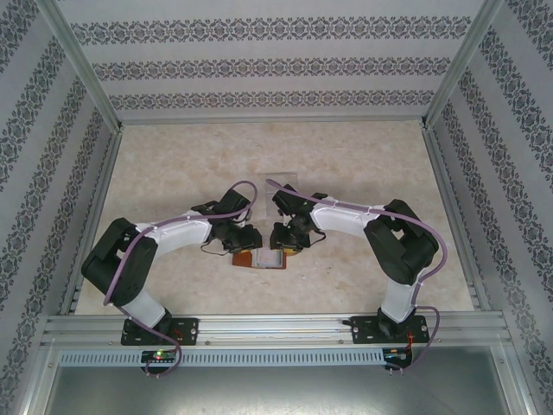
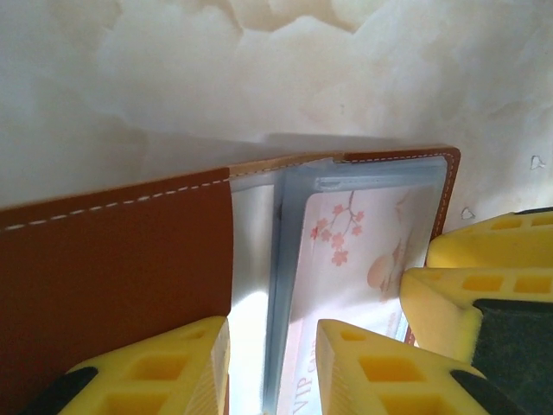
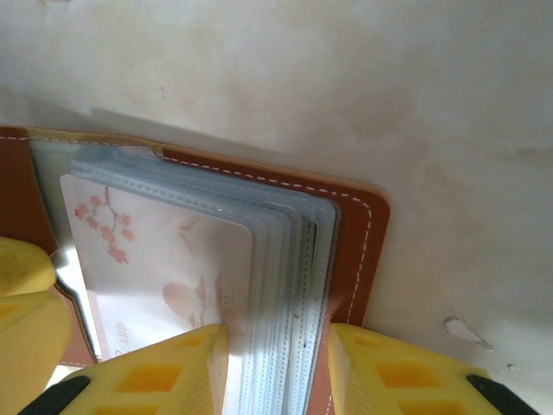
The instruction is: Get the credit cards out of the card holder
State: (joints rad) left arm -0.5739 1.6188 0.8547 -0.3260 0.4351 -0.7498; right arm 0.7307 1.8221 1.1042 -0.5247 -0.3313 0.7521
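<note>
The brown leather card holder [image 1: 245,258] lies open on the table between both grippers. Its left cover [image 2: 112,259] is brown with white stitching. Grey-blue clear pockets fan out over its right cover [image 3: 359,233]. One of the credit cards [image 2: 354,251], pale with pink blossoms, sits inside the top pocket [image 3: 164,251]. My left gripper [image 2: 272,333] stands open astride the pocket fold, one finger by the left cover and one over the card. My right gripper [image 3: 278,341] is part open over the fanned pocket stack and right cover. In the top view the left gripper [image 1: 246,245] and right gripper [image 1: 287,244] nearly touch.
The pale marbled table [image 1: 363,164] is walled in by patterned panels and metal posts. A faint clear thing [image 1: 282,183] sits just behind the grippers. The right gripper's yellow fingers [image 2: 471,277] crowd the wallet's right edge. A rail [image 1: 276,327] runs along the near edge.
</note>
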